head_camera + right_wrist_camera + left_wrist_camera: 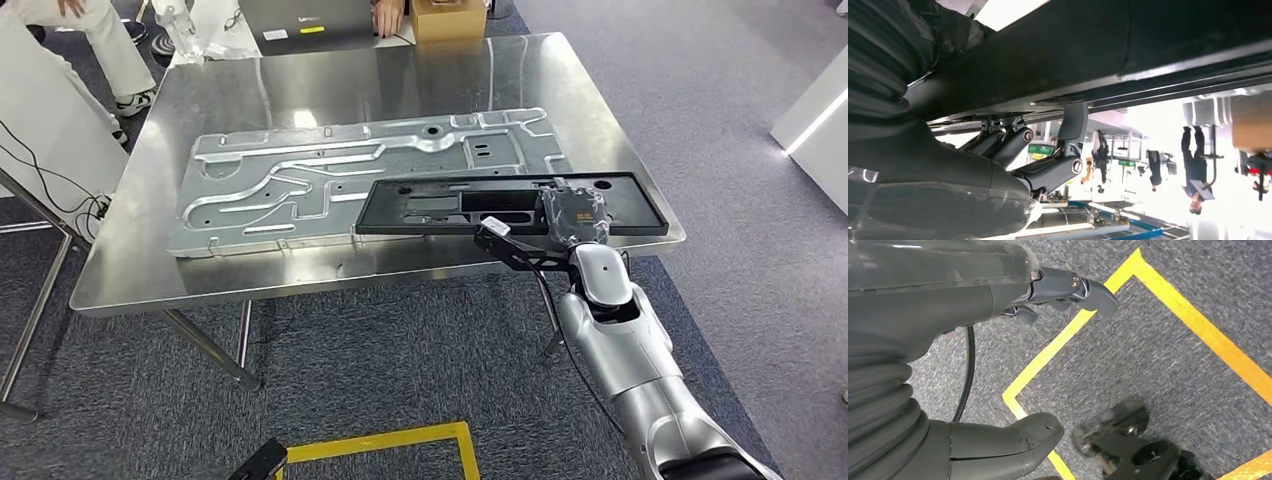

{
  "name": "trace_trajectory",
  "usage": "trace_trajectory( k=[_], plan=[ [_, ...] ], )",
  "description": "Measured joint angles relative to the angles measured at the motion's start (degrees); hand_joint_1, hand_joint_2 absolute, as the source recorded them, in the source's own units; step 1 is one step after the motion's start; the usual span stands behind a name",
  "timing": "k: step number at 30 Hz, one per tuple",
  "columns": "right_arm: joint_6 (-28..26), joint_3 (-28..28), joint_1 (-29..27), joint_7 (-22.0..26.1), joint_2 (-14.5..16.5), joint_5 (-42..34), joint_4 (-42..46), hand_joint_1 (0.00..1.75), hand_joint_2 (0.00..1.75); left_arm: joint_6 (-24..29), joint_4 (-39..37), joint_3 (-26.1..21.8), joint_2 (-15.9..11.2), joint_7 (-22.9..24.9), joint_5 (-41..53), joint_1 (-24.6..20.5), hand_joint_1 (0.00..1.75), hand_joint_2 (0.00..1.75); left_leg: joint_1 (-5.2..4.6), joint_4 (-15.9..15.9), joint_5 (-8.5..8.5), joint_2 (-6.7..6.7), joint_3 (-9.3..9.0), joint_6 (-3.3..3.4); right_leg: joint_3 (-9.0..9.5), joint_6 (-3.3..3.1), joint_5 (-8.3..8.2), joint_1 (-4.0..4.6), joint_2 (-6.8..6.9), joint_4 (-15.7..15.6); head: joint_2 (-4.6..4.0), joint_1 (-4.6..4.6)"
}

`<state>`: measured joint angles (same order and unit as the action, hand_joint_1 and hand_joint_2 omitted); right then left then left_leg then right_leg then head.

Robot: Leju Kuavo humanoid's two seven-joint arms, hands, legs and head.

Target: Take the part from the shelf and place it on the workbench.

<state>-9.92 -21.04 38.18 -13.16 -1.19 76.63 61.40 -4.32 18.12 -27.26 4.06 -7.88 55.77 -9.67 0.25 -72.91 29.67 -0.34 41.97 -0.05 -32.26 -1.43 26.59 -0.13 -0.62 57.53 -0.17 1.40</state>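
Note:
A long flat black part (430,205) is held above the steel workbench (330,90) along its front right edge, overlapping a large silver stamped panel (300,180). My right hand (574,215) grips the black part near its right end, reaching in over the table's front edge. In the right wrist view the black part (1158,45) spans the picture, and the right hand's fingers (1048,170) curl against its edge. My left hand (908,340) hangs over the grey carpet, fingers apart and holding nothing.
A person's legs (100,40) are at the bench's far left corner. A laptop (305,25), a person's hand (388,15) and a cardboard box (447,18) sit beyond the far edge. Yellow tape (400,440) marks the carpet below me. A white unit (815,120) stands at the right.

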Motion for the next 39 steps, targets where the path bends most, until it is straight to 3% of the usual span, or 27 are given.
trace_trajectory(
  k=[2, 3, 5, 8, 10, 12, 14, 15, 17, 19, 20, 21, 23, 24, 26, 27, 29, 30, 31, 33, 34, 35, 38, 39],
  plan=[
    [-0.99, 0.23, -0.15, 0.50, -0.02, 0.69, -0.10, 1.75, 1.75, 0.08, -0.02, 0.00, -0.05, -0.01, 0.05, 0.14, 0.00, 1.75, -0.11, 8.02, -5.53, -0.02, -2.67, 0.40, 1.51, 0.30, 1.20, 0.05, -0.07, 0.00, 0.00, 0.01],
    [-1.83, 0.35, -0.12, 0.85, -0.01, 1.15, -0.10, 1.75, 1.75, 0.11, -0.05, 0.01, -0.10, -0.02, 0.10, 0.13, 0.00, 1.75, -0.24, 11.53, -6.93, -0.03, -4.15, 0.67, 1.99, 0.55, 1.72, 0.12, -0.13, 0.03, 0.00, 0.00],
    [-3.58, 0.53, -0.13, 1.56, 0.08, 2.10, -0.04, 1.75, 1.75, 0.11, -0.12, 0.08, -0.21, -0.08, 0.35, 0.04, 0.00, 1.75, -0.51, 14.53, -6.88, -0.04, -5.65, 1.28, 2.36, 1.17, 2.20, 0.20, -0.22, 0.08, 0.00, -0.01],
    [-4.60, 0.61, -0.34, 2.19, 0.31, 3.18, 0.08, 1.75, 1.75, -0.07, -0.13, 0.48, -0.31, -0.28, 0.79, -0.08, 0.00, 1.75, -0.34, 15.55, -6.09, -0.04, -6.88, 2.37, 1.78, 1.96, 2.01, 0.07, -0.12, 2.22, 0.00, 0.00],
    [-4.91, 0.61, -0.29, 2.37, 0.48, 3.52, 0.10, 1.75, 1.75, -0.22, -0.13, 0.81, -0.34, -0.42, 0.89, -0.25, 0.00, 1.75, -0.21, 15.85, -5.53, -0.04, -7.85, 3.00, -1.34, 2.38, 3.09, -0.12, 0.09, 7.45, 0.00, 0.01],
    [-5.15, 0.61, -0.36, 2.48, 0.63, 3.66, 0.04, 1.75, 1.75, -0.37, -0.13, 0.99, -0.39, -0.46, 0.95, -0.44, 0.00, 1.75, -0.20, 15.84, -4.67, -0.08, -8.67, 3.28, -6.36, 2.82, 5.41, -0.31, 0.20, 14.07, 0.00, 0.03],
    [-5.20, 0.61, -0.48, 2.58, 0.79, 3.89, -0.25, 1.75, 1.75, -0.56, -0.14, 1.10, -0.38, -0.47, 1.18, -0.44, 0.00, 1.75, -0.20, 15.80, -3.59, -0.22, -9.91, 3.21, -9.76, 3.02, 6.13, -0.52, 0.27, 16.18, 0.00, 0.03],
    [-5.23, 0.61, -0.44, 2.73, 0.94, 4.07, -0.48, 1.75, 1.75, -0.66, -0.15, 1.21, -0.38, -0.46, 1.36, -0.43, 0.00, 1.75, -0.20, 15.78, -2.98, -0.29, -10.73, 3.13, -10.10, 2.98, 4.91, -0.58, 0.31, 14.55, 0.00, 0.04],
    [-5.43, 0.61, -0.09, 3.02, 1.44, 4.38, -1.04, 1.75, 1.75, -0.90, -0.19, 1.52, -0.35, -0.44, 1.71, -0.56, 0.00, 1.75, -0.24, 15.76, -1.63, -0.32, -12.40, 2.79, -8.81, 2.64, -0.92, -0.56, 0.46, 7.38, -0.01, 0.04],
    [-5.78, 0.60, 0.56, 3.21, 2.28, 4.63, -1.72, 1.75, 1.75, -1.19, -0.26, 1.97, -0.33, -0.28, 2.00, -0.94, 0.00, 1.75, -0.35, 15.84, -0.37, -0.30, -13.35, 2.12, -7.57, 1.97, -5.05, -0.24, 0.60, 1.99, -0.01, 0.04],
    [-5.91, 0.60, 0.86, 3.31, 2.80, 4.76, -2.06, 1.75, 1.75, -1.34, -0.30, 2.17, -0.33, -0.19, 2.12, -1.17, 0.00, 1.75, -0.41, 15.74, -0.03, -0.24, -13.65, 1.72, -7.36, 1.53, -5.77, -0.11, 0.57, 0.92, -0.01, 0.04],
    [-5.97, 0.59, 1.11, 3.41, 3.39, 4.89, -2.39, 1.75, 1.75, -1.51, -0.31, 2.33, -0.33, -0.10, 2.25, -1.40, 0.00, 1.75, -0.43, 15.63, 0.03, -0.18, -13.88, 1.33, -7.12, 1.10, -5.27, -0.02, 0.46, 0.89, 0.00, 0.03],
    [-5.96, 0.58, 1.43, 3.55, 4.49, 5.07, -2.91, 1.75, 1.75, -1.71, -0.31, 2.50, -0.34, -0.03, 2.44, -1.76, 0.00, 1.75, -0.35, 13.85, -0.21, -0.03, -13.60, 0.74, -6.11, 0.29, -4.99, -0.16, 0.28, 0.54, 0.00, 0.04],
    [-5.95, 0.58, 1.64, 3.58, 4.98, 5.12, -3.16, 1.75, 1.75, -1.78, -0.31, 2.59, -0.32, -0.02, 2.50, -1.92, 0.00, 1.75, -0.26, 11.71, -0.22, -0.01, -12.51, 0.50, -5.45, -0.11, -4.62, -0.18, 0.27, 0.45, 0.00, 0.03],
    [-5.85, 0.58, 2.14, 3.64, 5.86, 5.16, -3.76, 1.75, 1.75, -1.89, -0.32, 2.81, -0.27, 0.03, 2.70, -2.12, 0.00, 1.75, -0.06, 5.01, 1.30, 0.01, -8.42, 0.08, -4.23, -0.70, -3.66, -0.10, 0.27, 0.36, 0.00, 0.02],
    [-5.74, 0.57, 2.35, 3.67, 6.23, 5.16, -4.13, 1.75, 1.75, -1.98, -0.34, 2.94, -0.27, 0.08, 2.85, -2.13, 0.00, 1.75, -0.01, 1.86, 2.94, 0.01, -5.98, -0.09, -3.66, -0.82, -3.11, -0.02, 0.23, 0.36, 0.00, 0.01],
    [-5.46, 0.56, 2.64, 3.69, 6.73, 5.11, -5.07, 1.75, 1.75, -2.23, -0.37, 3.26, -0.31, 0.22, 3.08, -2.07, 0.00, 1.75, 0.01, -0.70, 5.75, 0.01, -2.48, -0.22, -2.25, -0.82, -1.86, 0.10, 0.15, 0.39, 0.00, 0.00],
    [-5.32, 0.55, 2.76, 3.69, 6.87, 5.05, -5.58, 1.75, 1.75, -2.36, -0.37, 3.45, -0.32, 0.26, 3.14, -2.05, 0.00, 1.75, 0.01, 0.62, 5.53, 0.02, -1.91, -0.17, -1.37, -0.76, -1.16, 0.15, 0.11, 0.42, 0.00, -0.01],
    [-5.19, 0.55, 2.92, 3.69, 7.04, 4.95, -6.11, 1.75, 1.75, -2.50, -0.37, 3.62, -0.32, 0.30, 3.19, -2.05, 0.00, 1.75, 0.01, 3.53, 3.65, 0.02, -2.07, -0.06, -0.41, -0.68, -0.41, 0.20, 0.10, 0.46, 0.00, 0.00],
    [-4.98, 0.53, 3.37, 3.69, 7.32, 4.73, -7.25, 1.75, 1.75, -2.72, -0.43, 3.82, -0.36, 0.35, 3.27, -1.99, 0.00, 1.75, -0.13, 10.83, -3.41, 0.02, -3.05, 0.41, 1.06, -0.37, 1.05, 0.32, 0.01, 0.63, 0.00, 0.02],
    [-4.90, 0.51, 3.67, 3.70, 7.49, 4.61, -7.83, 1.75, 1.75, -2.82, -0.47, 3.87, -0.40, 0.38, 3.28, -1.97, 0.00, 1.75, -0.29, 13.23, -6.03, 0.03, -3.45, 0.72, 1.40, -0.10, 1.64, 0.37, -0.10, 0.71, 0.00, 0.01],
    [-4.83, 0.49, 3.90, 3.73, 7.60, 4.49, -8.40, 1.75, 1.75, -2.90, -0.51, 3.94, -0.44, 0.39, 3.31, -1.97, 0.00, 1.75, -0.46, 14.49, -7.62, 0.04, -3.59, 1.08, 1.60, 0.23, 2.03, 0.39, -0.21, 0.81, 0.00, 0.00],
    [-4.78, 0.44, 4.30, 3.96, 7.82, 4.17, -9.95, 1.75, 1.75, -3.00, -0.55, 4.31, -0.54, 0.03, 3.40, -2.24, 0.00, 1.75, -0.50, 15.16, -7.75, 0.05, -4.63, 1.97, 1.68, 1.24, 2.19, 0.37, -0.30, 1.92, 0.00, -0.01],
    [-4.79, 0.43, 4.40, 4.07, 7.83, 4.04, -10.50, 1.31, 1.75, -2.97, -0.55, 4.49, -0.58, -0.16, 3.41, -2.41, 0.00, 1.75, -0.38, 15.35, -7.62, 0.06, -5.17, 2.27, 0.84, 1.52, 2.23, 0.34, -0.20, 3.70, 0.00, 0.02]
  ],
)
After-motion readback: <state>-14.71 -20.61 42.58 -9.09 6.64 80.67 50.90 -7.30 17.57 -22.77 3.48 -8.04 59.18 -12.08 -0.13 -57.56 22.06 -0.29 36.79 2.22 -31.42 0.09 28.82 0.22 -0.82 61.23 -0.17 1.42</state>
